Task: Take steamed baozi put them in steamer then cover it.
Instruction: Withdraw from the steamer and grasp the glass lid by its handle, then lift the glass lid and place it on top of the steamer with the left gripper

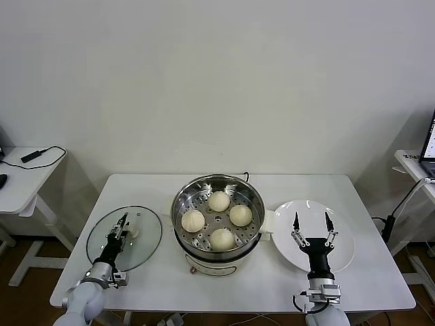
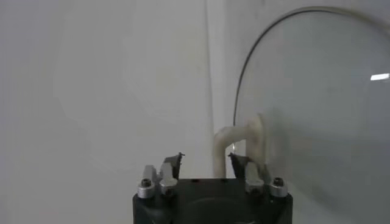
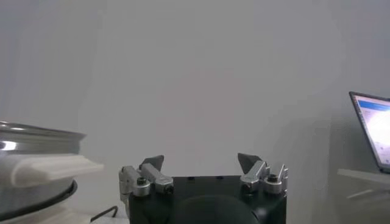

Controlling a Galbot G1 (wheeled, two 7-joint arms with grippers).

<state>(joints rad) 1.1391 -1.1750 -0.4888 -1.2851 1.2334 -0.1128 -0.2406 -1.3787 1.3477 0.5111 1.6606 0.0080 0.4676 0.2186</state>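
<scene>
Several cream-white baozi [image 1: 219,201] lie on the perforated tray inside the shiny steel steamer [image 1: 181,201] at the table's middle. The cover [image 1: 146,239], a clear glass lid with a metal rim, lies flat on the table to the steamer's left. My left gripper [image 1: 122,224] is low over its white handle [image 1: 133,233]. In the left wrist view the gripper [image 2: 206,159] has its jaws partly apart, with one leg of the handle [image 2: 253,137] between them and a gap still showing on one side. My right gripper [image 1: 311,221] hovers open and holding nothing over the white plate [image 1: 343,248].
The steamer's rim and white side handle [image 3: 49,170] show beside the right gripper [image 3: 201,161]. A side desk with a cable [image 1: 34,157] stands far left. Another desk with a laptop [image 1: 429,146] stands far right. The table's front edge runs close to both arms.
</scene>
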